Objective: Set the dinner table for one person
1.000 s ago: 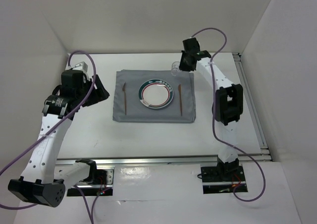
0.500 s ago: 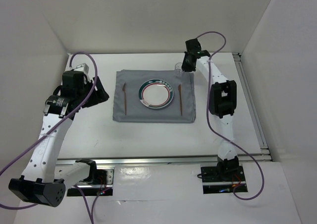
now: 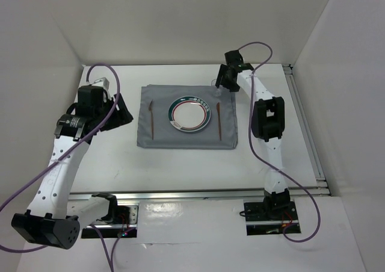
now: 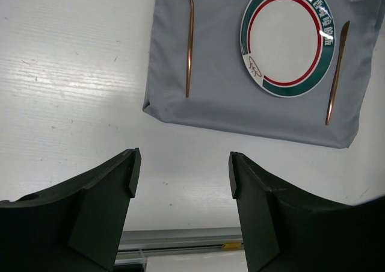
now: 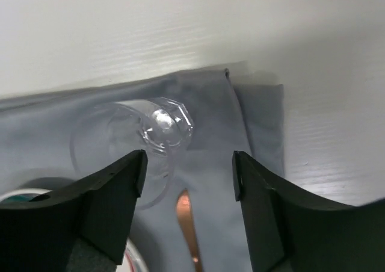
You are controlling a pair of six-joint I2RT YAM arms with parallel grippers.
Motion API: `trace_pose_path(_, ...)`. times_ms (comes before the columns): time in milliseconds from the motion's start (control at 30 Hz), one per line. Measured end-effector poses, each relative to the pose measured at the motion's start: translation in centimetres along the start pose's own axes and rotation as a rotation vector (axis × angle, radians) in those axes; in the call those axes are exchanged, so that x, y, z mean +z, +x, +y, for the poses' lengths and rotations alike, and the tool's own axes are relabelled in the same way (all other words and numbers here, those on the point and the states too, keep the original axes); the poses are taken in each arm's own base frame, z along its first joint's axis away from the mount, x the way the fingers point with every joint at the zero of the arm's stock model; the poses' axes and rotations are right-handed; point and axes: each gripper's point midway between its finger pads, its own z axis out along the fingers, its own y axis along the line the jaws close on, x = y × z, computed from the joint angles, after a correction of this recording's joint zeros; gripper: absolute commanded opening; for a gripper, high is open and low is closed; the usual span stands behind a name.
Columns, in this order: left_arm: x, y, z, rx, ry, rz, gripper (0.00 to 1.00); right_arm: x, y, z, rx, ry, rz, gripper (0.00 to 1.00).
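Note:
On the white dinner table point(image 3: 180, 170) lies a grey mat point(image 3: 159, 136) with a green-and-red-rimmed plate point(image 3: 191, 114) at its centre. A copper fork point(image 3: 152, 118) lies left of the plate and a copper knife point(image 3: 219, 120) right of it. A clear glass point(image 5: 150, 133) rests on the mat's far right corner; it is faint in the top view point(image 3: 214, 82). My right gripper point(image 5: 188, 170) hovers open just above and beside the glass, and its fingers do not touch it. My left gripper point(image 4: 182, 173) is open and empty over bare table, left of the mat point(image 4: 240, 103).
A silver rail point(image 3: 198, 194) runs along the table's near edge and another point(image 3: 307, 133) along the right side. White walls enclose the back and both sides. Purple cables loop off both arms.
My right gripper has opened and let go of the glass, which now sits on the mat's corner. The right arm moved down. The left arm has barely moved.

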Motion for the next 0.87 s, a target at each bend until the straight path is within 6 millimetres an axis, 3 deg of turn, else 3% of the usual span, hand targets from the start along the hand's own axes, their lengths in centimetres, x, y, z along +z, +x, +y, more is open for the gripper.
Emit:
trace_pose_path(67,0.1,0.1,0.0,0.000,-0.003,0.006,0.77,-0.3,-0.4,0.3,-0.009,-0.005,-0.010,0.95)
trace_pose_path(100,0.2,0.1,0.1,0.000,-0.004,0.008,0.77,-0.5,-0.7,0.5,-0.010,-0.010,-0.020,0.98)
trace_pose_path(200,0.1,0.2,0.1,0.000,-0.006,0.012,0.77,-2.4,-2.0,1.5,-0.026,-0.029,-0.061,1.00)
trace_pose_path(267,0.1,0.3,0.1,0.000,-0.006,0.014,0.77,-4.9,-3.7,2.4,-0.031,-0.051,-0.110,1.00)
trace_pose_path(367,0.0,0.4,0.0,-0.001,0.001,0.017,0.77,-10.5,-7.0,3.5,-0.028,-0.099,-0.213,1.00)
trace_pose_path(433,-0.1,0.4,-0.1,-0.001,0.008,0.018,0.77,-15.7,-8.9,3.9,-0.021,-0.136,-0.289,1.00)
trace_pose_path(533,-0.5,0.4,-0.2,-0.002,0.018,0.010,0.77,-22.9,-9.4,2.8,-0.007,-0.163,-0.360,1.00)
trace_pose_path(600,-0.7,0.3,-0.3,-0.003,0.021,0.004,0.77,-26.6,-7.8,1.0,0.009,-0.148,-0.379,1.00)
trace_pose_path(667,-0.9,0.3,-0.3,-0.003,0.024,0.000,0.77,-28.5,-4.4,-1.7,0.029,-0.106,-0.341,1.00)
trace_pose_path(867,-0.4,1.1,-0.1,-0.008,0.027,0.012,0.77,-29.4,9.2,-9.9,0.062,0.038,-0.131,1.00)
